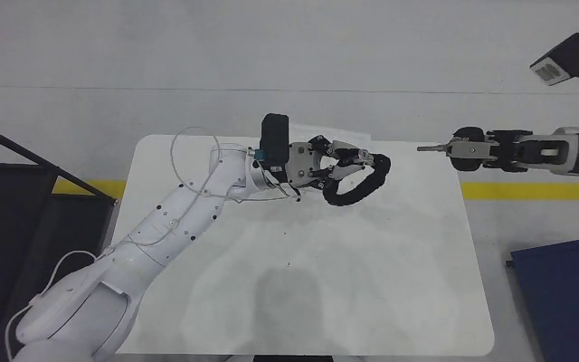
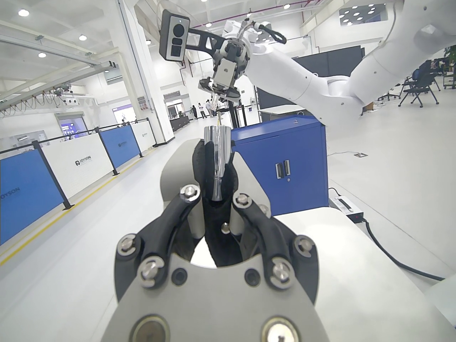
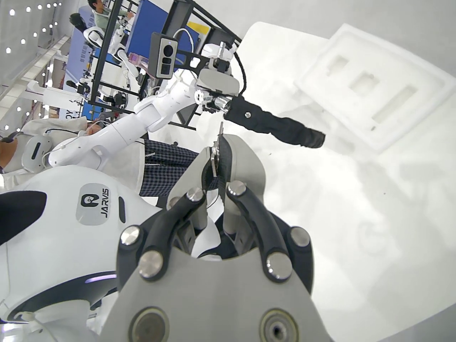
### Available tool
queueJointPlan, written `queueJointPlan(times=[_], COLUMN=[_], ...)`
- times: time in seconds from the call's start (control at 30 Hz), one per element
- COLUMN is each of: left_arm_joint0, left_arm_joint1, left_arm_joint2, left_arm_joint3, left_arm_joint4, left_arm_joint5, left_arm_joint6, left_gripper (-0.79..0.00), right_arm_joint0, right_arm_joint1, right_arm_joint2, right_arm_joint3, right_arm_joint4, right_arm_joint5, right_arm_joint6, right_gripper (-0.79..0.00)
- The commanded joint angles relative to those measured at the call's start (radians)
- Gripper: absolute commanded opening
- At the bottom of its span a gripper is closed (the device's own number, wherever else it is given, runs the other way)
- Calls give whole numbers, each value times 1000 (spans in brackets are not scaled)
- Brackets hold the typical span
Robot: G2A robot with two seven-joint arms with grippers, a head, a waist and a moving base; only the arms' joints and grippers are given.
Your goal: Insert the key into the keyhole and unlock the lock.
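Left gripper is clamping the lock over the table; right gripper is pinching the key, its tip pointing at the lock, well apart

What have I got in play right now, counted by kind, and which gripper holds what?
Cable lock: 1, held in the left gripper
Key: 1, held in the right gripper
White foam tray: 1
Total: 3
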Motion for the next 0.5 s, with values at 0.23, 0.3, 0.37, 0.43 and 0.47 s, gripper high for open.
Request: queueJointPlan(times=[0.23,0.3,0.37,0.43,0.47], left_arm_joint0=[-14,-17,-13,-11,-11], left_arm_joint1=[-96,-111,-135,-156,-166], left_arm_joint2=[93,104,119,131,138], left_arm_joint3=[113,133,164,195,209], left_arm_joint4=[14,18,-6,-22,-23], left_arm_joint5=[50,55,48,49,50], left_arm_joint6=[75,80,89,93,94], left_gripper=[-785,-785,-785,-785,-785], right_arm_joint0=[18,17,16,9,2], right_arm_joint1=[40,48,62,75,83], right_arm_joint2=[-48,-51,-58,-69,-76], right_arm_joint3=[-60,-64,-75,-80,-83], right_arm_joint4=[-111,-107,-111,-121,-130], right_arm_joint5=[113,113,117,128,132], right_arm_joint6=[27,27,23,12,8], right_gripper=[-785,-785,-785,-785,-785])
